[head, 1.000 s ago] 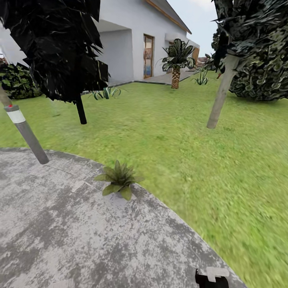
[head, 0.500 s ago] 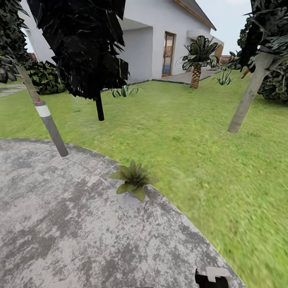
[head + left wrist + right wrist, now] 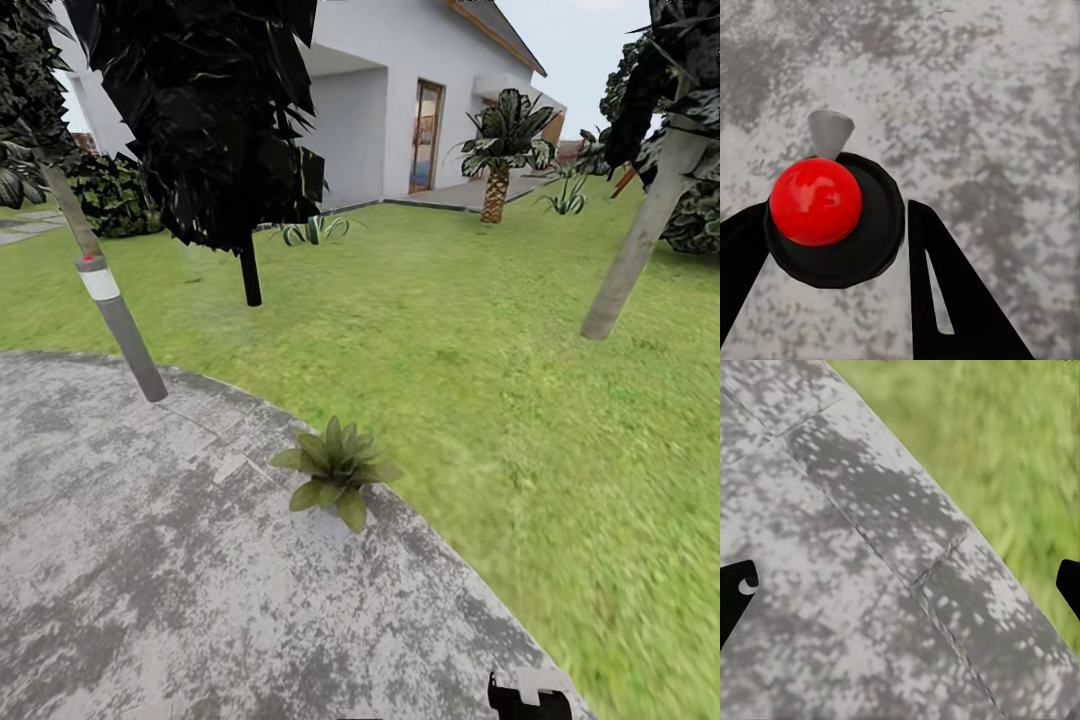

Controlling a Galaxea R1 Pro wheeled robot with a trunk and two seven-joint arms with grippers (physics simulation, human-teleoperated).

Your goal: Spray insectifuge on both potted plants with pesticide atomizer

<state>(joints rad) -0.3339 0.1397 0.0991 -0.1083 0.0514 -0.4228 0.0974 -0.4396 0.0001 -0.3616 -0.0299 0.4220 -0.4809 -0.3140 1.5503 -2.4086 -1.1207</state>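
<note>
The pesticide atomizer (image 3: 816, 201) fills the left wrist view: a red round top on a dark body, with a grey nozzle pointing away over the stone patio. My left gripper (image 3: 836, 219) is shut on it, one black finger (image 3: 952, 292) on each side of the body. A potted plant (image 3: 335, 470), a low rosette of broad green leaves, stands at the patio's rim where stone meets lawn, straight ahead in the head view. My right gripper (image 3: 900, 589) is open and holds nothing, hanging above the patio edge.
The round grey patio (image 3: 150, 580) spreads across the near left and the lawn (image 3: 520, 400) lies to the right. A leaning grey bollard lamp (image 3: 115, 320) stands at the patio's far rim. A dark-leaved tree (image 3: 215, 120), a slanted trunk (image 3: 640, 250) and a white house (image 3: 400, 90) lie beyond.
The head camera has panned, so the whole scene has slid right and slightly down in the picture. The plant and lamp keep their places on the patio.
</note>
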